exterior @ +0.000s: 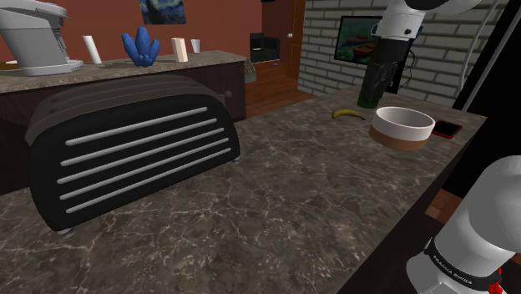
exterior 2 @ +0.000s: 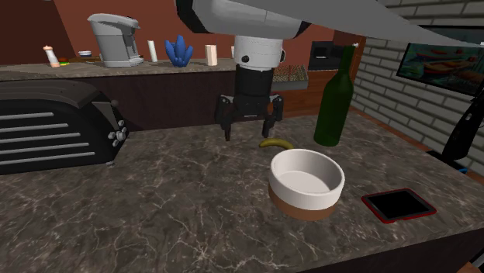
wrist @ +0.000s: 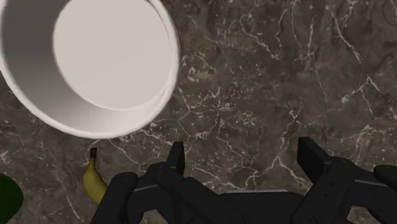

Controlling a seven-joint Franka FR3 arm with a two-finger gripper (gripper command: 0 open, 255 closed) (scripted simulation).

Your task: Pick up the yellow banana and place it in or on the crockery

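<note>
I see the all-black two-finger gripper (exterior 2: 250,126) with jaws released, holding nothing. Its body partly hides the curved yellow banana (wrist: 94,184) beside the round white bowl (wrist: 75,118), which is cut off.

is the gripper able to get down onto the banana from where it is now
Probably yes. The open gripper hangs just beside the banana. The bowl and green bottle stand close, so a short sideways shift needs care.
</note>
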